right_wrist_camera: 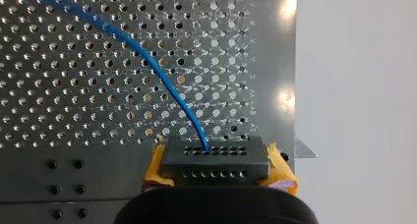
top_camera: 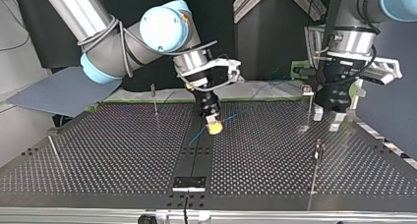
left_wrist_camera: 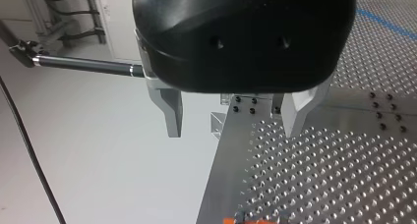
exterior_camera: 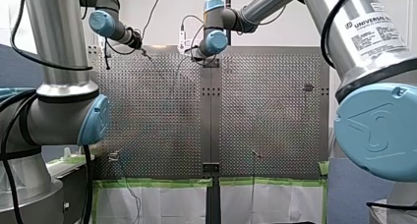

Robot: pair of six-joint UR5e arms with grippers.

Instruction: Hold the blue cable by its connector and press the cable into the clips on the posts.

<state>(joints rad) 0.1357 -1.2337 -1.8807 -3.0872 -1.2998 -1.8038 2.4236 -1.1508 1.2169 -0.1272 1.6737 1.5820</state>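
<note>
Where the top view begins at its left, a leaning post point(top_camera: 54, 153) and then an upright post point(top_camera: 154, 100) stand on the perforated table point(top_camera: 108, 150), both well apart from the work. Next comes my right gripper point(top_camera: 213, 125), low over the table's middle seam. The right wrist view shows what the top view cannot. Its yellow pads point(right_wrist_camera: 281, 174) are clamped on the dark connector point(right_wrist_camera: 215, 157), one on each side. The blue cable point(right_wrist_camera: 164, 84) leaves the connector's face and curves away ahead of the fingers, over the holes. In the top view the cable is only a faint line running from that gripper toward the view's right and far edge. Its long axis therefore points at the clip post point(top_camera: 311, 108), which I judge the likeliest target. Whether the cable touches any clip I cannot tell. Just beside that post hangs my left gripper point(top_camera: 328, 118), its fingers apart with nothing between them, as the left wrist view confirms. It is nearer the clip, yet the right arm has the cable.
</note>
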